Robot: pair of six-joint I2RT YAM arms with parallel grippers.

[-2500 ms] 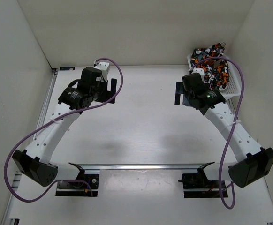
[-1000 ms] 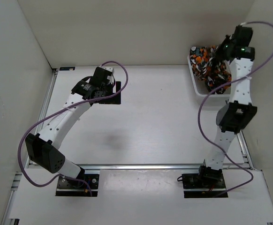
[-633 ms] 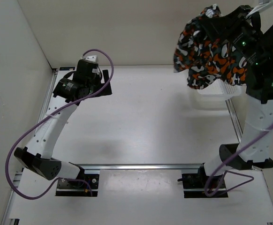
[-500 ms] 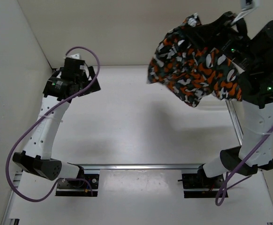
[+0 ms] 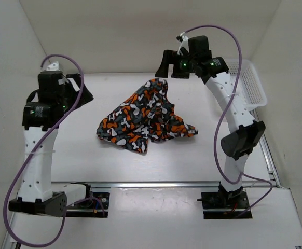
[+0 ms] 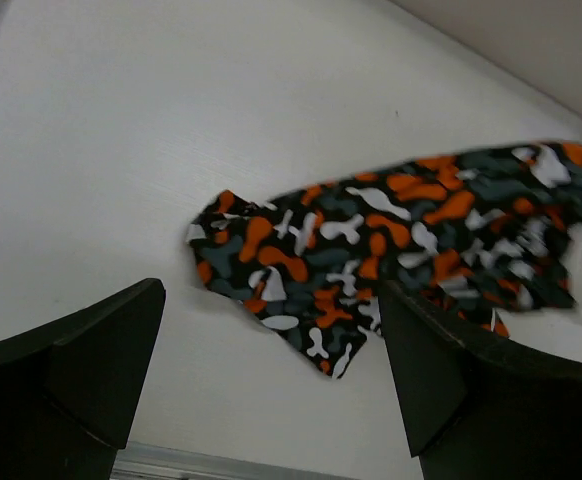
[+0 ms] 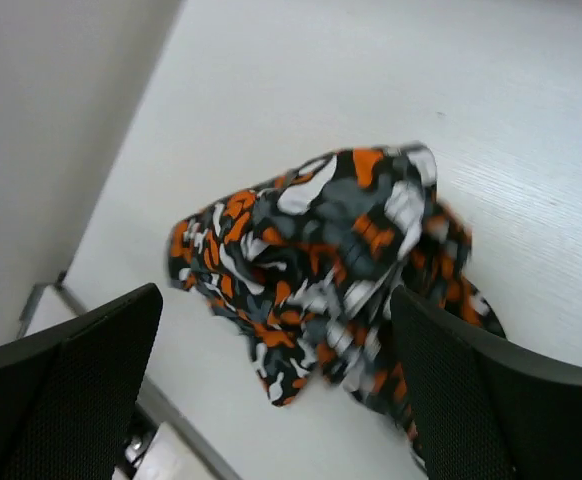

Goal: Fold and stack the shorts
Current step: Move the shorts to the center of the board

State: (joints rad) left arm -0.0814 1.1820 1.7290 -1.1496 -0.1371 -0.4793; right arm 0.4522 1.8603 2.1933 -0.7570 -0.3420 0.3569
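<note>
The shorts (image 5: 140,118), printed in orange, black, grey and white blotches, lie crumpled in a loose heap in the middle of the table, with one corner peaking up toward the back. My right gripper (image 5: 167,69) hangs open just above and behind that peak, holding nothing. From the right wrist the shorts (image 7: 331,260) show blurred below the open right gripper (image 7: 276,300). My left gripper (image 5: 82,91) is open, raised at the left and apart from the cloth. The left wrist view has the shorts (image 6: 411,235) lying ahead of the open left gripper (image 6: 271,300).
A white mesh basket (image 5: 250,87) stands at the back right against the wall. White walls close in the table on the left, back and right. A metal rail (image 5: 151,184) runs along the near edge between the arm bases.
My right arm swung left from above the basket carrying the shorts, then its jaws opened and the shorts dropped to the table's middle. The left arm drew back toward the left.
</note>
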